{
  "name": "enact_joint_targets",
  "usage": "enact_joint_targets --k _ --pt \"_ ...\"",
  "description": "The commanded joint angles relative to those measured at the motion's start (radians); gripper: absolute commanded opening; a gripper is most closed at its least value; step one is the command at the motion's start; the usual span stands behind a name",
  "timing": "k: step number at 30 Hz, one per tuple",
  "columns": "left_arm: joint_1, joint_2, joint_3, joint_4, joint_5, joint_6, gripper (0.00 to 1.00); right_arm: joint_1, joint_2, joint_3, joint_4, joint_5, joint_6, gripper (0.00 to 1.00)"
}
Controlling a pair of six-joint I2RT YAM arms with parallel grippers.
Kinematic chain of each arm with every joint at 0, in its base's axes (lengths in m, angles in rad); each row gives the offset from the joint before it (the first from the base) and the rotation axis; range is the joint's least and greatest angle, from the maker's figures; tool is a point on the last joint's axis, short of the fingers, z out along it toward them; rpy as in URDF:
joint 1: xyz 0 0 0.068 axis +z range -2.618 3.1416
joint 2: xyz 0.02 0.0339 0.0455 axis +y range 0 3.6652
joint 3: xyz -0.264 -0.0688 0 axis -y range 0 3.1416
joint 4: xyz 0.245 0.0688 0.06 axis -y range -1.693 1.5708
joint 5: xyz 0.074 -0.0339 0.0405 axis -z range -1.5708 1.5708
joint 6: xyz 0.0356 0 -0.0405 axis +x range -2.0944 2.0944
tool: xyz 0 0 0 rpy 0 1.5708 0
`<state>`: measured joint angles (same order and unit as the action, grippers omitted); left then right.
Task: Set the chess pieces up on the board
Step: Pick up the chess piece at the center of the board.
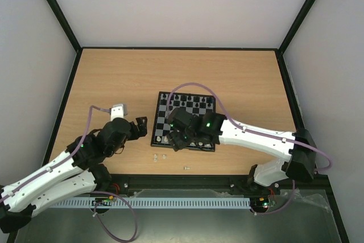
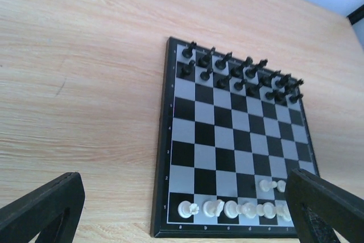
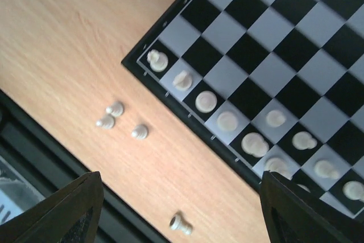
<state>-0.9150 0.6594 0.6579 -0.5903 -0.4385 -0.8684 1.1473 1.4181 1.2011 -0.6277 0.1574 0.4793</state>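
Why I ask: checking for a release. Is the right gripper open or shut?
Open: the right gripper has its fingers wide apart at the wrist view's edges, nothing held between.

I see the board (image 2: 205, 135) checked black and silvery-grey within a thin black border, the black pieces (image 2: 187, 68), the cream pieces (image 2: 185, 209), and the table (image 2: 85, 83) in pale, streaky wood grain
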Motion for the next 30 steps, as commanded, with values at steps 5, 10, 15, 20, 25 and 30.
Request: enact_joint_targets --k 5,10,15,20,25,30 --pt "0.0 -0.164 0.099 -0.103 -0.089 -0.024 0.99 0.093 0.113 -0.024 0.017 -0.029 0.075 0.72" --pt "0.0 -0.242 0.135 -0.131 -0.094 -0.021 0.99 0.122 0.228 0.023 0.041 -0.039 0.078 0.67" --pt "0.001 -0.278 0.161 -0.157 -0.1 -0.014 0.99 0.139 0.34 0.076 0.044 -0.043 0.074 0.54" --pt "0.0 -0.286 0.163 -0.167 -0.099 -0.011 1.0 0.144 0.421 0.119 0.048 -0.053 0.068 0.44" --pt "0.001 -0.295 0.163 -0.173 -0.099 -0.008 1.0 0.144 0.473 0.146 0.032 -0.046 0.065 0.37" --pt "0.001 -0.305 0.163 -0.177 -0.1 -0.007 0.99 0.144 0.514 0.164 0.023 -0.049 0.062 0.32"
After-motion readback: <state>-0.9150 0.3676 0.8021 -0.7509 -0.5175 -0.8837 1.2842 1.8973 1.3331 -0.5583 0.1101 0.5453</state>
